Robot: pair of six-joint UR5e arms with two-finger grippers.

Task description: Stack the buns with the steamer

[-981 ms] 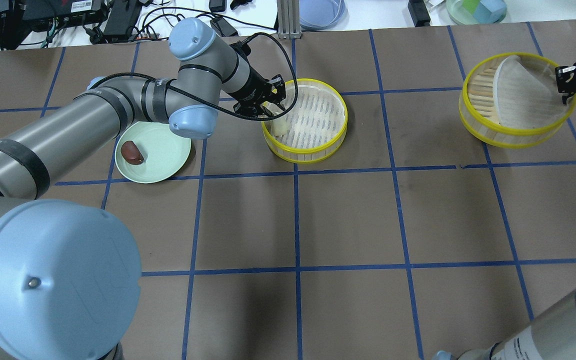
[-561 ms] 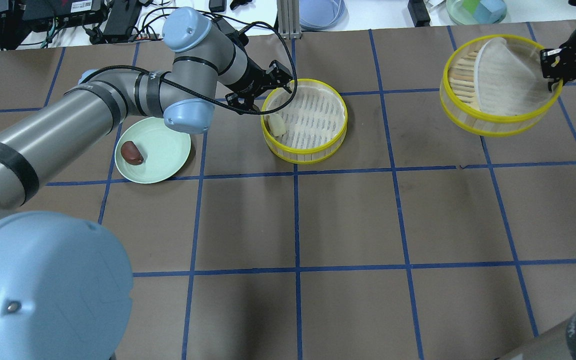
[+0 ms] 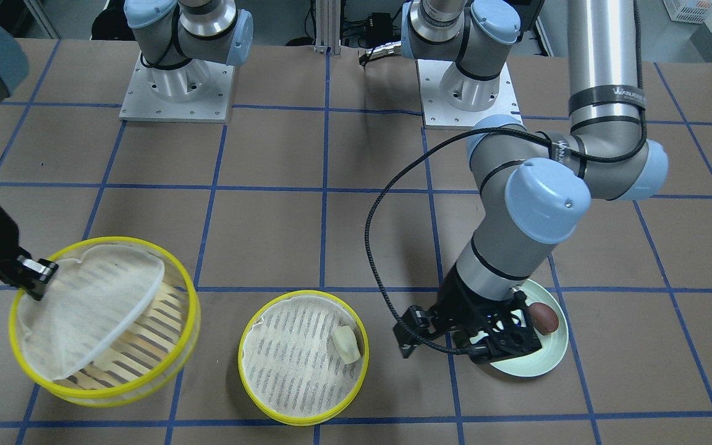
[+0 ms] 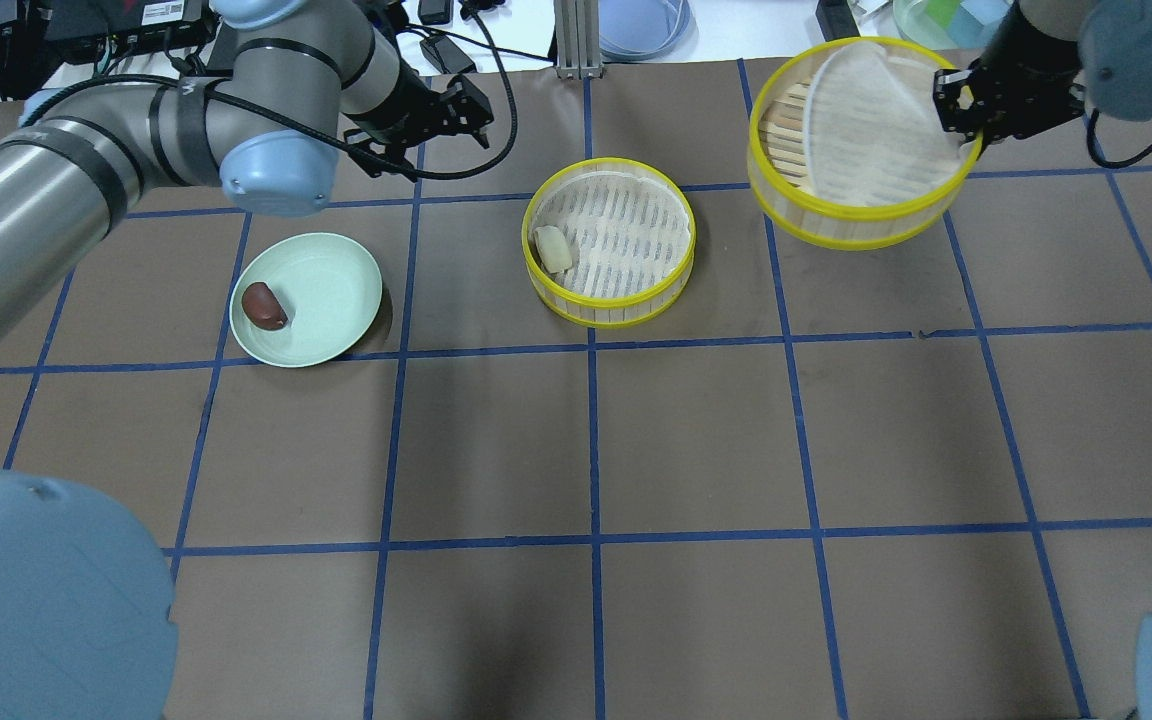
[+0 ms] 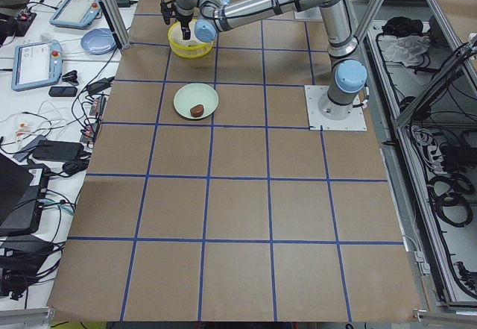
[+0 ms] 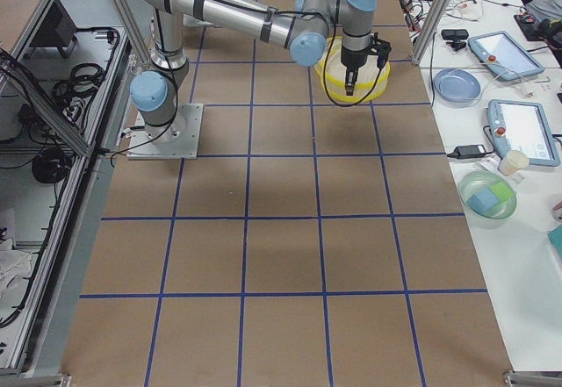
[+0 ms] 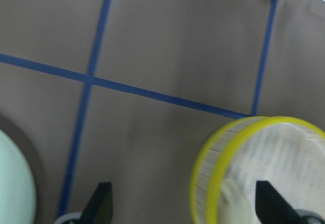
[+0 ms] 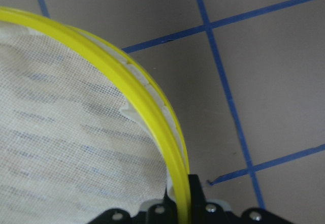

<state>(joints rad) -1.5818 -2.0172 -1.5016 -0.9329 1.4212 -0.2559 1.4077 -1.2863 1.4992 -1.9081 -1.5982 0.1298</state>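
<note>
Since 0.6 s ago: the left arm (image 4: pixel 86 190) has pulled back from the centre tier (image 4: pixel 608 300) toward the table's far left, and the right arm (image 4: pixel 1126 50) has carried the second tier inward from the right edge, so it now sits just right of and behind the centre one in the overhead view. The table (image 4: pixel 696 440) is brown paper under a blue tape grid (image 4: pixel 593 440). The left gripper (image 4: pixel 441 120) hangs over bare table, well apart from the centre tier and holding nothing; in its wrist view the fingers (image 7: pixel 101 203) are spread wide. The right gripper (image 4: pixel 958 112) is clamped on the yellow rim of the carried tier (image 4: pixel 861 215), one finger inside and one outside per its wrist view; the tier appears lifted off the table, overlapping the far table edge from overhead. The liner (image 4: pixel 866 120) in the carried tier is folded up on one side, baring the slats. The centre tier rests on the table, its liner lying flat. The mint plate (image 4: pixel 336 290) lies left of the centre tier, apart from it. The cream bun (image 4: pixel 553 248) lies inside the centre tier, against the wall on the plate's side. The brown bun (image 4: pixel 264 305) lies on the plate, near its outer edge.
</note>
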